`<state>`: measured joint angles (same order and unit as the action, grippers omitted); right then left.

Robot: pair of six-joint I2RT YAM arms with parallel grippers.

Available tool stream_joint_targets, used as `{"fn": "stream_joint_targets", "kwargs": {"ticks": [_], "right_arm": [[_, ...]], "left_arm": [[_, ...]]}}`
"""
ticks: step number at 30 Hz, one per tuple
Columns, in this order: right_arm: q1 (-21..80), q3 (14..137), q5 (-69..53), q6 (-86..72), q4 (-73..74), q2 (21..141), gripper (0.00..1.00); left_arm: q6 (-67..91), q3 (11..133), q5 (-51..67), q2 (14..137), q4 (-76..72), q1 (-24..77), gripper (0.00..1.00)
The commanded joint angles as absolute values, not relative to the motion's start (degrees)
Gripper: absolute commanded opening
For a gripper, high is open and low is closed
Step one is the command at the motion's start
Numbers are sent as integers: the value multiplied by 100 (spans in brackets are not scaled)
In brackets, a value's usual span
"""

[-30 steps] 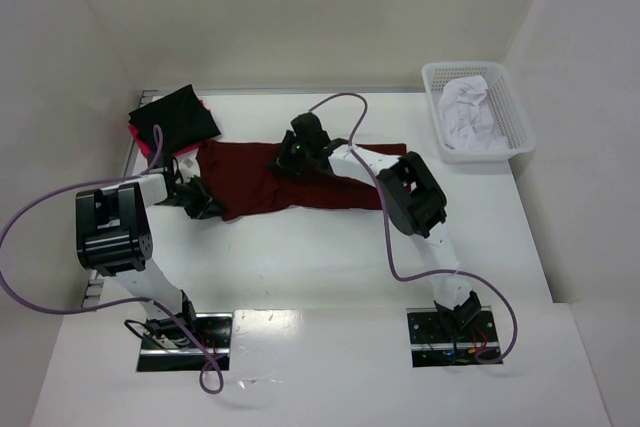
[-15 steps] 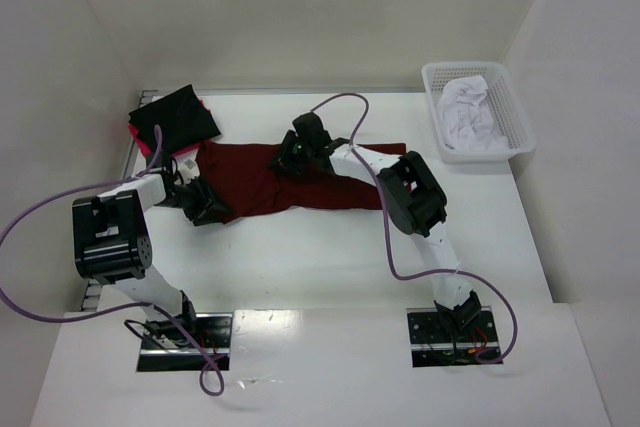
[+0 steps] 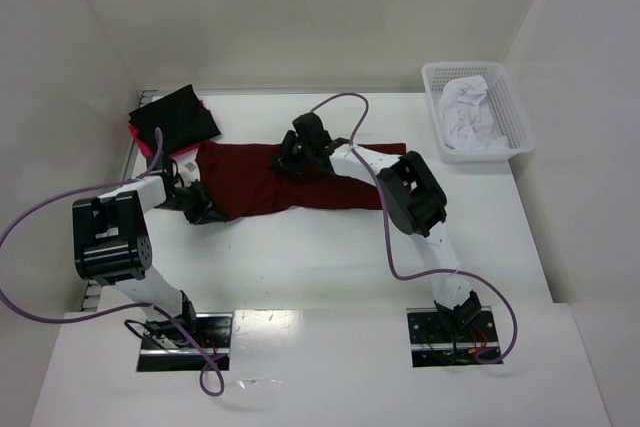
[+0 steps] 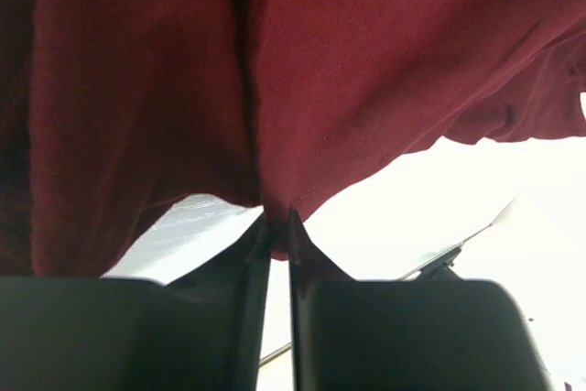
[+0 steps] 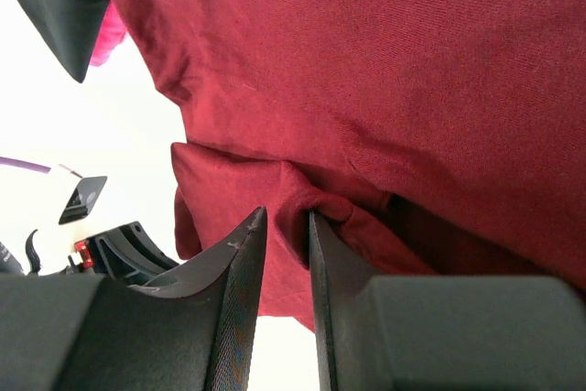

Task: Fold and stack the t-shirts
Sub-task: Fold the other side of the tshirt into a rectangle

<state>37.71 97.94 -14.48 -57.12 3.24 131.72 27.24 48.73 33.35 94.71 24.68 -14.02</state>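
Note:
A large dark maroon t-shirt (image 3: 300,182) lies spread across the middle of the table. My left gripper (image 3: 203,210) is at its near-left corner; the left wrist view shows the gripper (image 4: 277,217) shut on the hem of the maroon cloth (image 4: 348,70). My right gripper (image 3: 283,160) rests on the middle of the shirt. In the right wrist view its jaws (image 5: 286,212) stand narrowly apart round a raised fold of the maroon shirt (image 5: 385,70). A folded black t-shirt (image 3: 178,113) lies on a pink one (image 3: 141,137) at the far left.
A white mesh basket (image 3: 512,97) holding crumpled white cloth (image 3: 468,112) stands at the far right. White walls close in the table on three sides. Purple cables loop from both arms over the near half.
My left gripper opened, then closed again on the shirt's hem, and shifted slightly left. The right arm stayed in place on the shirt.

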Motion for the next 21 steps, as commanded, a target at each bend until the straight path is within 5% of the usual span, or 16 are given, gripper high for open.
{"fn": "stream_joint_targets", "kwargs": {"ticks": [1,3,11,21], "right_arm": [[3744,9861,-1521,-5616,299,13236,31],[3730,9861,-1521,-5616,299,13222,31],[3569,9869,-1521,-5450,299,13061,31],[3419,10169,-1767,-5213,501,13192,57]], "left_arm": [[2663,4861,3515,9272,2522,-1424,10],[2663,5002,3516,9220,2575,-1424,0],[2768,6154,3752,9404,2506,-1424,0],[3050,7495,3981,10587,1910,-1424,0]]}}
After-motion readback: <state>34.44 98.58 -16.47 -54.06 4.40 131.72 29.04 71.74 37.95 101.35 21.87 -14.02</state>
